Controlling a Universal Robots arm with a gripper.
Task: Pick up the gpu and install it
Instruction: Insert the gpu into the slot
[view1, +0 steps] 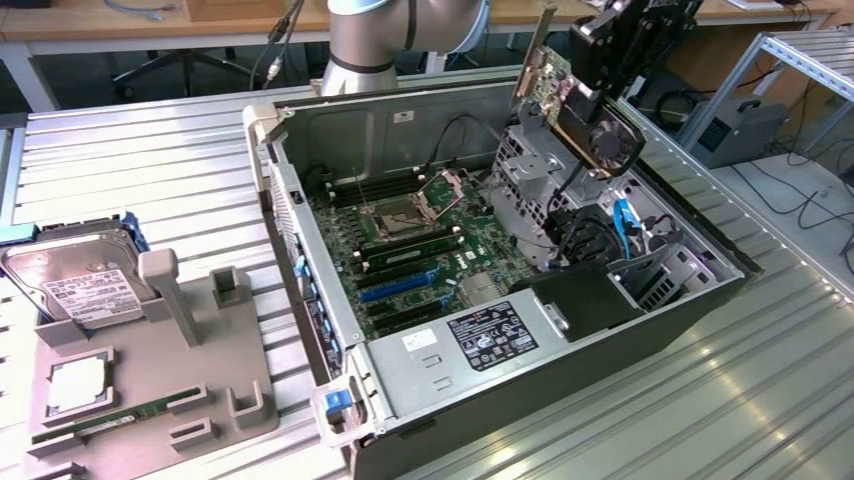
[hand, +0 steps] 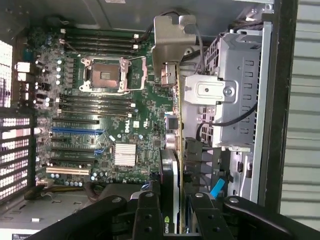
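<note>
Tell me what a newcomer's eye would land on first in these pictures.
The open computer case in the middle of the ribbed metal table, its green motherboard bare, stands out first. Above the case, at the exterior view's right, the gripper holds the gpu. At the exterior view's left, a hard drive sits on a grey fixture.

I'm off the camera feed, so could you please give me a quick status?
Claw shut on the graphics card. Card held above open case, not in a slot. Metal cage close beside it.
</note>
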